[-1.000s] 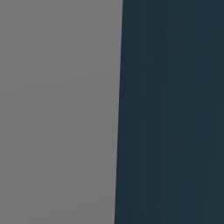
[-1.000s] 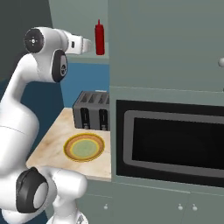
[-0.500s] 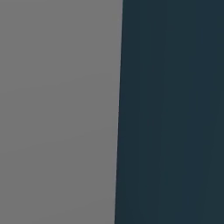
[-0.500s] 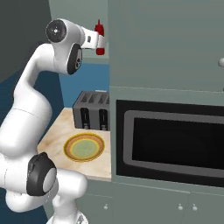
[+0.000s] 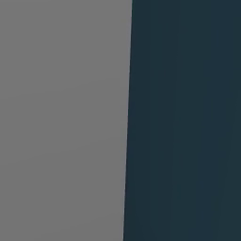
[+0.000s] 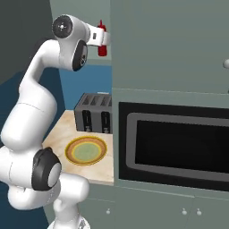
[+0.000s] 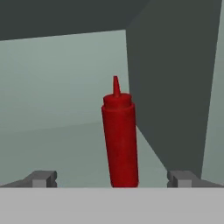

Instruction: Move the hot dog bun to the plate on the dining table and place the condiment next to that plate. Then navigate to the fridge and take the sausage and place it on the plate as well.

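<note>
Your jaws stand wide apart with nothing between them yet. In the hand view the ketchup bottle [image 7: 120,140] stands upright straight ahead of them, centred between the two fingertips [image 7: 43,178] and a little beyond. It sits on a pale shelf [image 7: 65,144] high up, with a dark side wall [image 7: 175,87] close to the right of the bottle as that view has it.

The main risk, as I judge it: the bottle is tall and slim, so if you push forward off-centre, one fingertip will nudge it before the other and tip it over or shove it against that wall. If you close too near the narrow cap you'll get a weak hold, so aim for the body. The arm [image 6: 40,103] is stretched high, as the right base view shows, so any wobble on the way out could knock the bottle on the shelf edge or drop it onto the bench [image 6: 62,134] below the jaws.

Counted: one red bottle, one toaster [image 6: 94,114], one yellow dish [image 6: 86,151] on the bench, one microwave [image 6: 174,143].
</note>
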